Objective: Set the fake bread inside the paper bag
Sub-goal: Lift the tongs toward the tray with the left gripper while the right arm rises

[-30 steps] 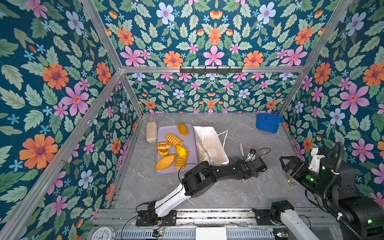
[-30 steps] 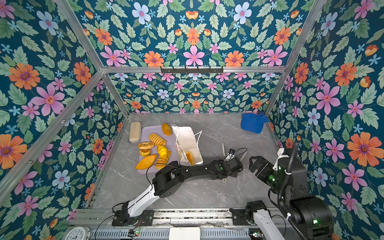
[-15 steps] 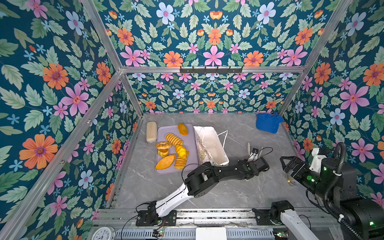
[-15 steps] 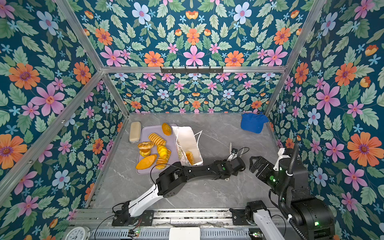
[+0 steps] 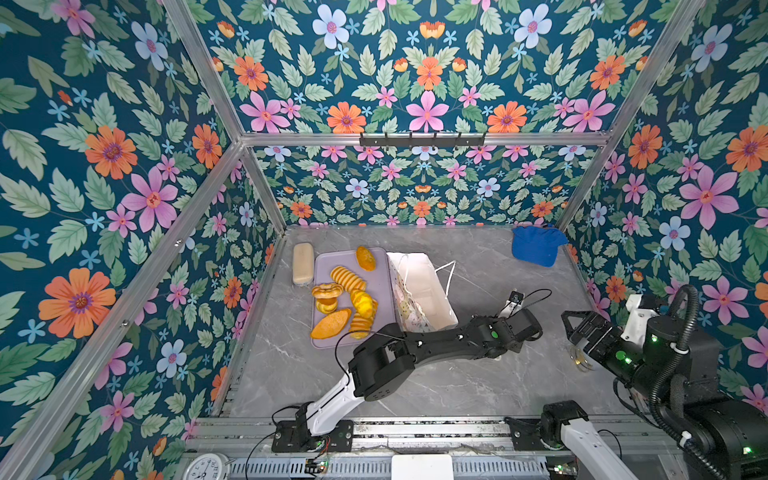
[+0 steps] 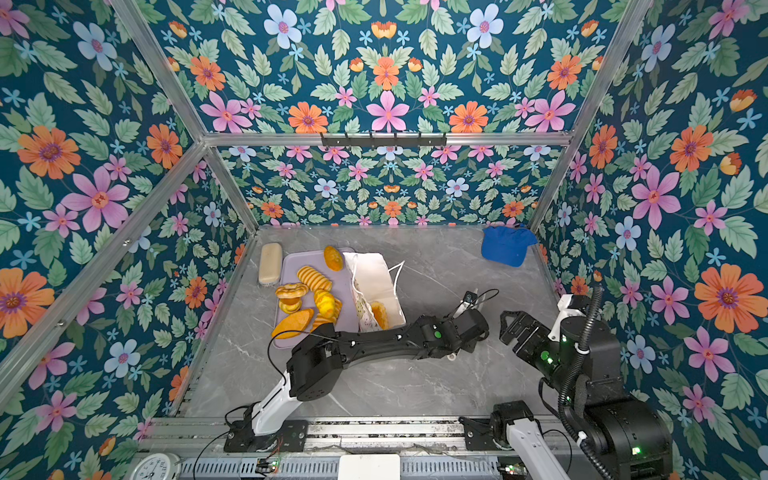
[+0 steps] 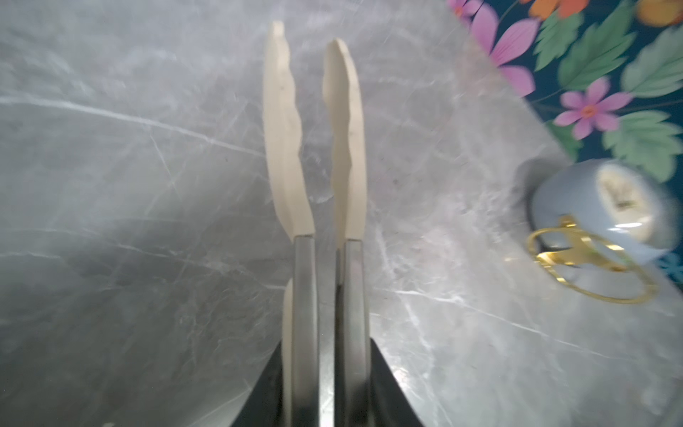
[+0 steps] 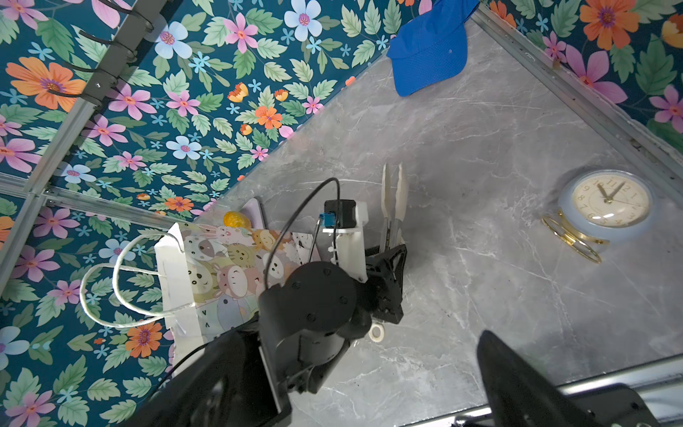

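Observation:
The fake bread (image 5: 348, 277) lies as several glossy golden pieces on a lavender tray (image 5: 324, 266) at the left in both top views. One more piece (image 6: 379, 313) shows inside the paper bag (image 5: 424, 291). The bag stands beside the tray with its mouth up, and its cartoon-printed side (image 8: 221, 270) faces the right wrist camera. My left arm (image 5: 457, 336) reaches across to the right of the bag. The left gripper (image 7: 306, 35) hovers over bare table, its fingers a narrow gap apart and holding nothing. The right gripper (image 5: 577, 332) stands open and empty at the right.
A blue cap (image 5: 536, 245) lies in the back right corner. A beige bar (image 5: 302, 264) lies left of the tray. A pale blue clock (image 8: 606, 203) with a gold stand sits by the right wall, near the right gripper. A small white ring (image 8: 377, 331) lies under the left wrist.
My left arm has risen and its fingers have closed from wide apart to a narrow gap. The right arm has stayed put.

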